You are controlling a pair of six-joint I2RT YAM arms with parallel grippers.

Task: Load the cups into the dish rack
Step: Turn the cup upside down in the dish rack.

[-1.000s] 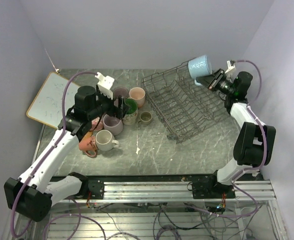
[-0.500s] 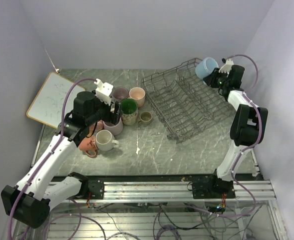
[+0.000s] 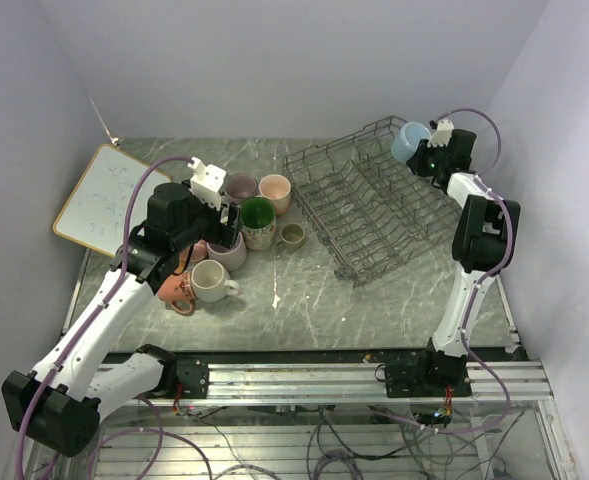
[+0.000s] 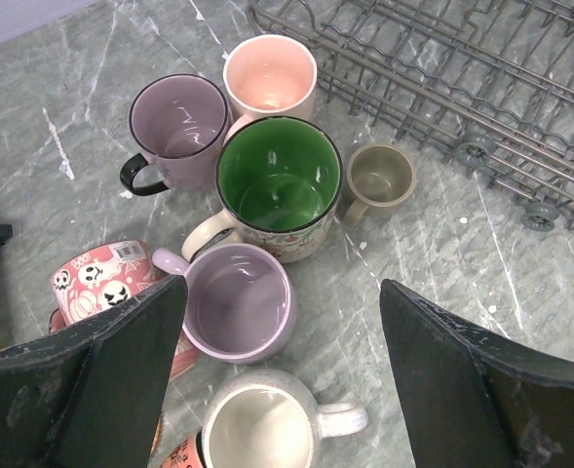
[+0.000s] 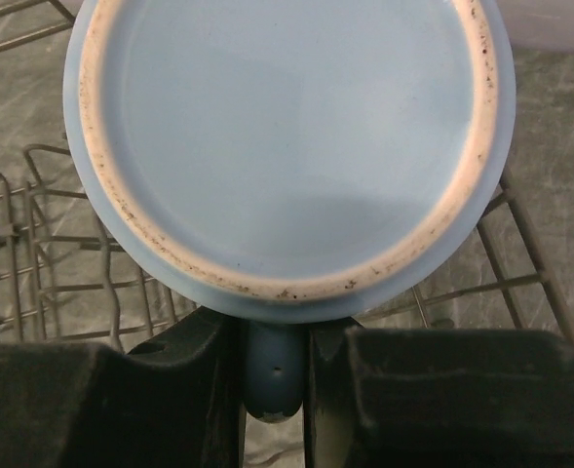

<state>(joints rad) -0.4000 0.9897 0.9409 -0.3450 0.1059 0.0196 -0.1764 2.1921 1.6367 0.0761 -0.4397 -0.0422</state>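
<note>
My right gripper (image 3: pixel 429 158) is shut on the handle (image 5: pixel 272 375) of a light blue mug (image 3: pixel 410 140). It holds the mug bottom-toward-camera (image 5: pixel 287 136) over the far right corner of the grey wire dish rack (image 3: pixel 374 210). My left gripper (image 3: pixel 217 215) is open and empty above the mug cluster. Between and beyond its fingers (image 4: pixel 101 380) stand a lilac mug (image 4: pixel 238 302), a cream mug (image 4: pixel 262 429), a green-lined mug (image 4: pixel 279 180), a mauve mug (image 4: pixel 179 127), a peach mug (image 4: pixel 269 78) and a small olive mug (image 4: pixel 379 177). A pink printed mug (image 4: pixel 101 288) lies on its side.
A wood-framed whiteboard (image 3: pixel 99 200) lies at the far left of the table. The rack's near corner (image 4: pixel 481 146) is just right of the olive mug. Walls close in behind and on the right, close to the right arm.
My right gripper carried the blue mug down and back to the rack's far right corner. My left gripper shifted slightly toward the near side over the mugs, still open.
</note>
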